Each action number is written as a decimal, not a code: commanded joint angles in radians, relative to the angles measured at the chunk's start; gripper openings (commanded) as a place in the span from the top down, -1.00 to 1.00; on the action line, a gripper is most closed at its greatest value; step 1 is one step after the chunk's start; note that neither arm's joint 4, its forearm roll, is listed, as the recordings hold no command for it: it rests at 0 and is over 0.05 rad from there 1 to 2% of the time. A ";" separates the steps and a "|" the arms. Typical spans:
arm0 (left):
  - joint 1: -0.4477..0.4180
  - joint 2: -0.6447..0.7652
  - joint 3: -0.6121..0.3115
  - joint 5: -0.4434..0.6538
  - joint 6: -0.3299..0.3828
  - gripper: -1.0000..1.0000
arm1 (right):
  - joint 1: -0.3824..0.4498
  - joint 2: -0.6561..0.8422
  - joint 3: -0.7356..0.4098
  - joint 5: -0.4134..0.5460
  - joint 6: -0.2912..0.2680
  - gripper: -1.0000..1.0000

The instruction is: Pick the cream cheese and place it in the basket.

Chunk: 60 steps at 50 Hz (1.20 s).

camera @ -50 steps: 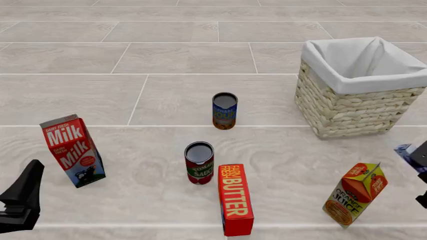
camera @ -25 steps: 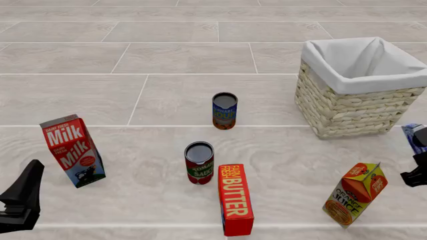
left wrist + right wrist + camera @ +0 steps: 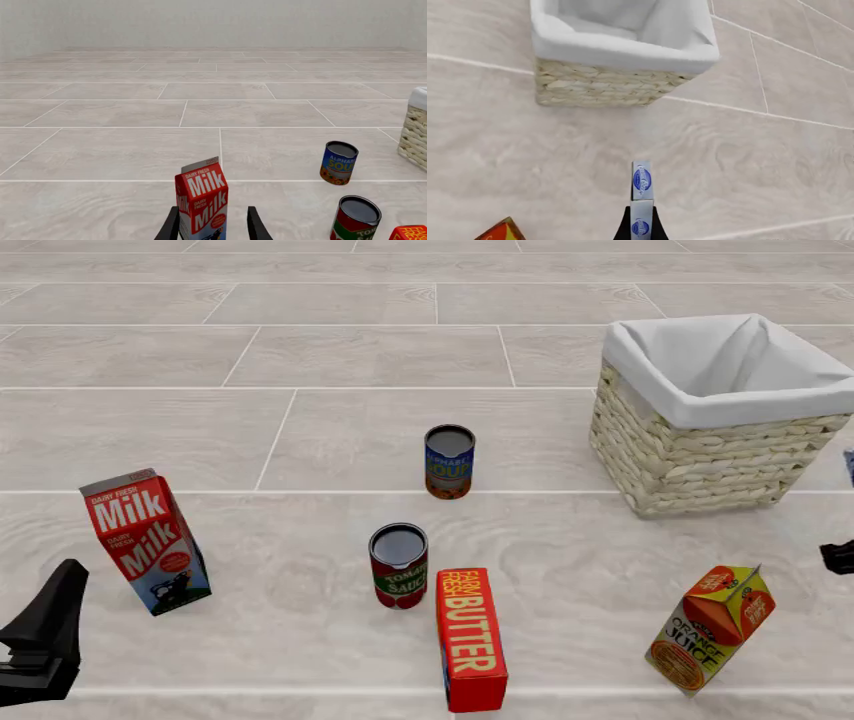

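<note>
The cream cheese (image 3: 641,181), a small flat pale blue-and-white box, stands on edge between the fingers of my right gripper (image 3: 641,221), which is shut on it and holds it above the floor. The wicker basket (image 3: 607,80) with its white lining is ahead of it, a short way off. In the front view the basket (image 3: 694,465) stands at the right. Only a blue sliver of the cream cheese (image 3: 850,466) and a black bit of the right arm (image 3: 841,558) show at the right edge. My left gripper (image 3: 64,585) is open and empty, near the milk carton (image 3: 144,540).
An orange juice carton (image 3: 710,628) stands in front of the basket at the front right. A red butter box (image 3: 470,638) lies at the front centre. A tomato sauce can (image 3: 398,565) and a soup can (image 3: 450,461) stand in the middle.
My right gripper has moved up and to the right with the cream cheese, nearly out of the front view. The left arm has not moved.
</note>
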<state>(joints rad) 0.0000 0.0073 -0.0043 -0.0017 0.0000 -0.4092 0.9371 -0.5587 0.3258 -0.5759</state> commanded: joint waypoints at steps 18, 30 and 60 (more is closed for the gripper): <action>0.000 0.000 0.000 0.000 0.000 -1.00 | -0.026 -0.030 -0.146 0.015 0.152 1.00; 0.000 0.000 0.000 0.000 0.000 -1.00 | 0.066 -0.095 -0.247 0.103 0.300 1.00; 0.000 0.000 0.000 0.000 0.000 -1.00 | 0.233 0.162 -0.520 0.106 0.512 1.00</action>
<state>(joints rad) 0.0000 0.0073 -0.0043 -0.0017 0.0000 -0.1976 0.9721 -0.9966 0.4607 -0.1328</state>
